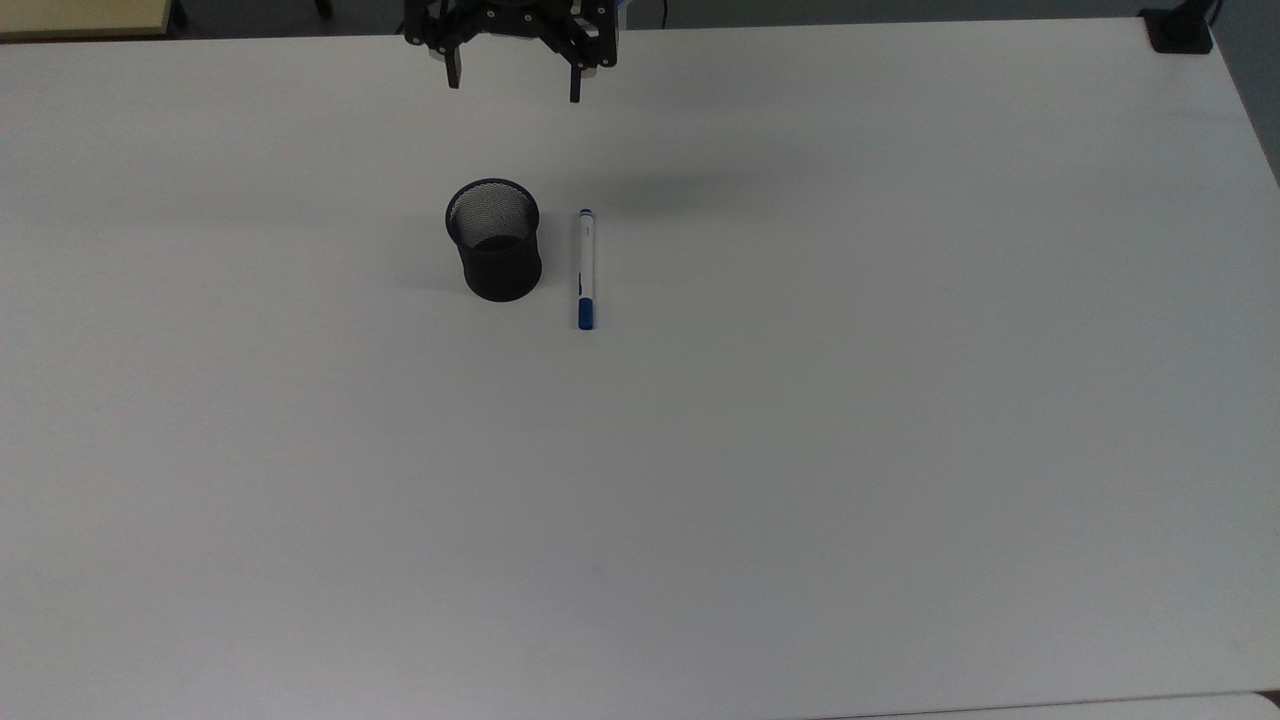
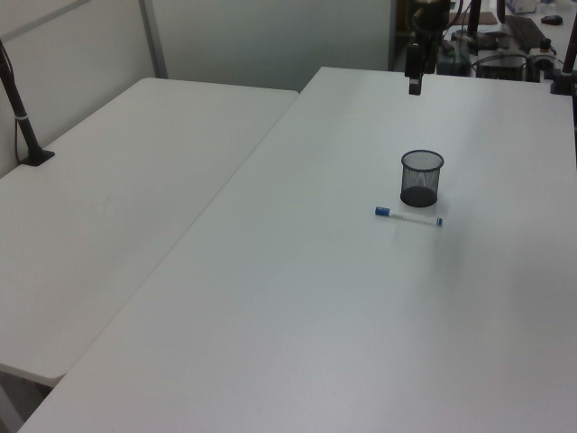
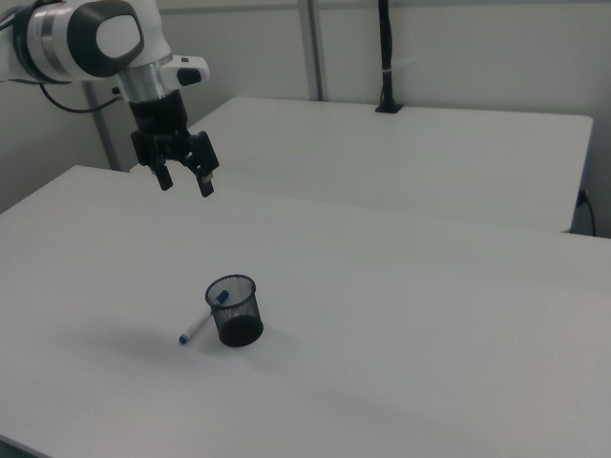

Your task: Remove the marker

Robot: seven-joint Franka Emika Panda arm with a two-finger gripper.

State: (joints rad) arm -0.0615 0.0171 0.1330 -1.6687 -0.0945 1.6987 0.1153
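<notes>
Table (image 1: 800,450): white, bare around the cup (image 1: 494,254).
Marker (image 1: 586,268): flat beside cup, already out.
Gripper (image 1: 512,85): fingers spread, empty, high above.
Risk: marker may roll.

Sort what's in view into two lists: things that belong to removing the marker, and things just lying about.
Belongs to the job:
- marker, lying flat on the table beside the cup
- black mesh cup, upright
- gripper, open, raised off the table

Just lying about:
- black clamp at the table corner
- neighbouring white table
</notes>
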